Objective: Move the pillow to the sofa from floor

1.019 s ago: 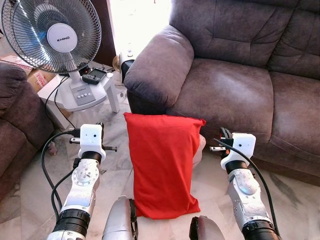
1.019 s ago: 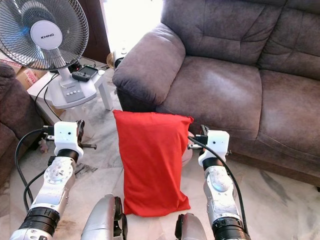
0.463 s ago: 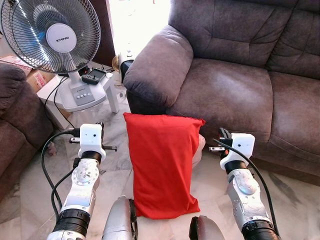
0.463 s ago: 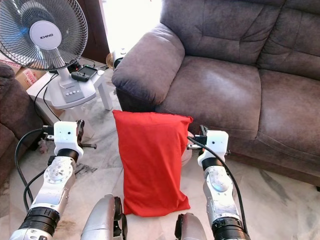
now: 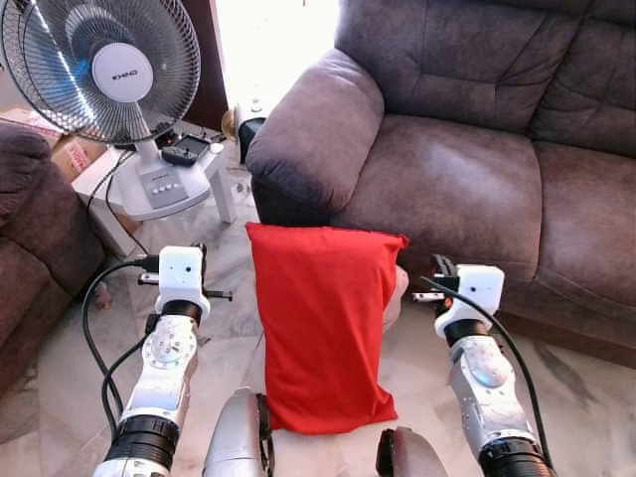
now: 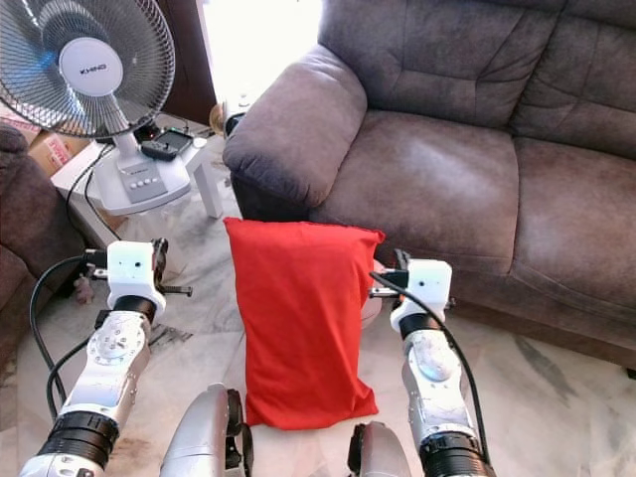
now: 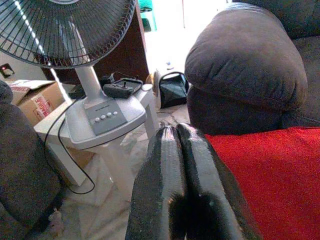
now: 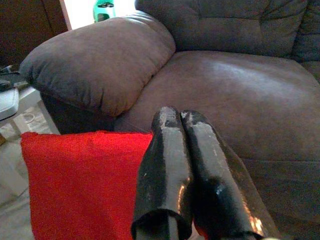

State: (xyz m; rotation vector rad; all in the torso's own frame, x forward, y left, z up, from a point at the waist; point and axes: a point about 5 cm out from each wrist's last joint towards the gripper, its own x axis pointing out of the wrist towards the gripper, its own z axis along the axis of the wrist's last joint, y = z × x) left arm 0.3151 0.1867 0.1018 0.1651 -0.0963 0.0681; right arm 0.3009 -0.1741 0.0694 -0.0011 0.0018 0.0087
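A red pillow (image 5: 323, 323) stands upright on the marble floor (image 5: 229, 328), its top leaning against the front of the brown sofa (image 5: 467, 179), just below the armrest (image 5: 308, 129). My left arm (image 5: 182, 278) is held out to the pillow's left, a short gap away. The left gripper (image 7: 176, 131) is shut with nothing between its fingers, and the pillow's red edge (image 7: 270, 170) lies beside it. My right arm (image 5: 477, 288) is close to the pillow's upper right corner. The right gripper (image 8: 175, 114) is shut and empty, pointing at the sofa seat above the pillow (image 8: 85, 175).
A standing fan (image 5: 119, 70) sits on a low white table (image 5: 204, 184) at the back left, with a cable trailing down. A second brown armchair (image 5: 30, 248) borders the left. My knees (image 5: 238, 437) show at the bottom edge.
The right arm has edged slightly toward the pillow. The pillow and the left arm have stayed where they were; the view has barely shifted.
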